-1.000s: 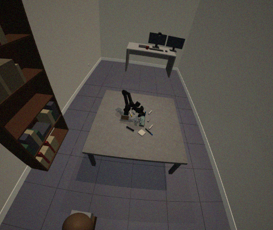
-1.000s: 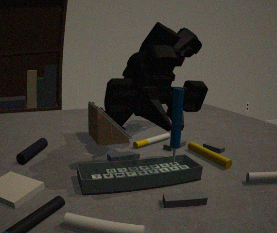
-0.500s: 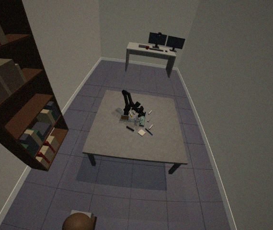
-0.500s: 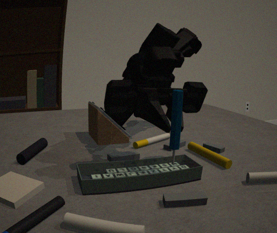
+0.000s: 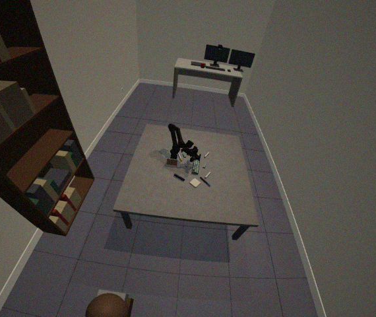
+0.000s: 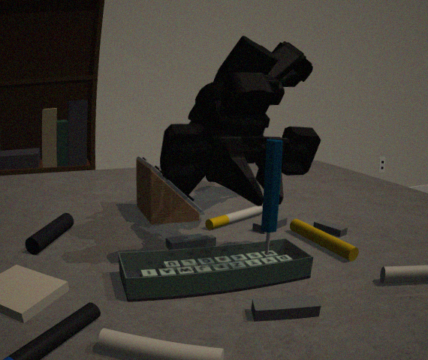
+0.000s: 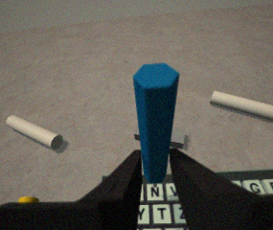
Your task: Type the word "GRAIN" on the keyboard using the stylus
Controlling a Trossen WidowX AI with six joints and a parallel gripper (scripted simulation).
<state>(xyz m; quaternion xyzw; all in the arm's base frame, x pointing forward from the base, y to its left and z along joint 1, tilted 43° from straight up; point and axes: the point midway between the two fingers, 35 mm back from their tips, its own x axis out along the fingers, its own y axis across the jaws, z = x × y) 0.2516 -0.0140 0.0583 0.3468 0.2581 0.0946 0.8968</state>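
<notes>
My gripper [image 5: 196,158] [image 6: 272,199] [image 7: 155,154] is shut on the blue stylus [image 6: 272,174] [image 7: 156,110] and holds it upright. The stylus's thin metal tip reaches down inside the right end of the green keyboard [image 5: 195,167] [image 6: 214,283] in the exterior view, at or just over a key in the back row there. I cannot tell whether it touches. In the wrist view the N key [image 7: 155,193] shows just below the stylus body, with Y, T and Z in the row below. The fingers hide the tip and several keys.
A wooden wedge stand [image 5: 171,162] [image 6: 160,197] is beside the arm. Around the keyboard lie grey blocks [image 6: 286,308] [image 6: 191,241], a yellow cylinder [image 6: 323,238], a yellow-and-white one [image 6: 231,217], white cylinders [image 6: 414,273] [image 7: 33,131] [image 7: 248,105], black markers [image 6: 49,233] and a beige square pad [image 5: 194,182] [image 6: 20,288].
</notes>
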